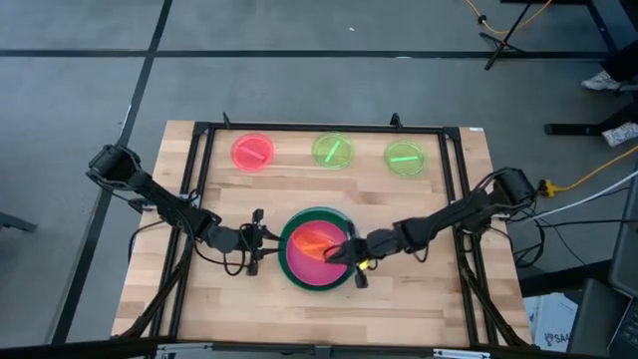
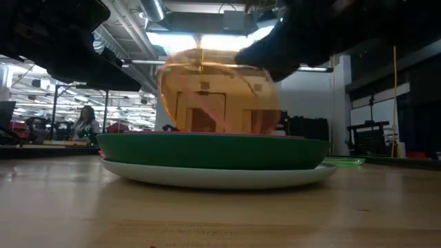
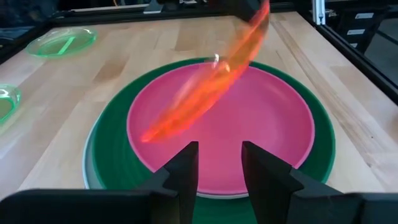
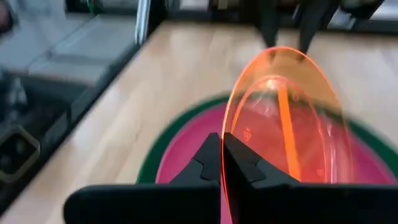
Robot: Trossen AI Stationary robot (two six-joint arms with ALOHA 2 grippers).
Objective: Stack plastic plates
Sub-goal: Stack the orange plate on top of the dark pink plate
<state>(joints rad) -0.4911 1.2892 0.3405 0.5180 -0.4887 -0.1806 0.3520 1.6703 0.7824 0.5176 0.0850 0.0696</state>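
A stack sits mid-table: a magenta plate (image 1: 319, 261) on a dark green plate (image 1: 296, 271), which rests on a pale plate (image 2: 220, 176). My right gripper (image 1: 344, 254) is shut on a translucent orange plate (image 1: 312, 242), tilted steeply over the magenta plate. My left gripper (image 1: 261, 242) is open and empty, just left of the stack. A pink-red plate (image 1: 252, 152) and two lime green plates (image 1: 332, 151) (image 1: 405, 158) lie along the far side. My right gripper pinches the orange plate's rim (image 4: 225, 155) between its two fingers, at the edge nearest the gripper. The fingers come slanting from the table's right. The plate stands steeply tilted, its far edge raised in the right wrist view; whether its lower edge (image 3: 152, 134) touches the magenta plate, I cannot tell.
A black metal frame (image 1: 329, 129) runs around the work area. Bare wood lies in front of the stack and between it and the far row of small plates. A person (image 2: 86, 124) shows far off in the room behind.
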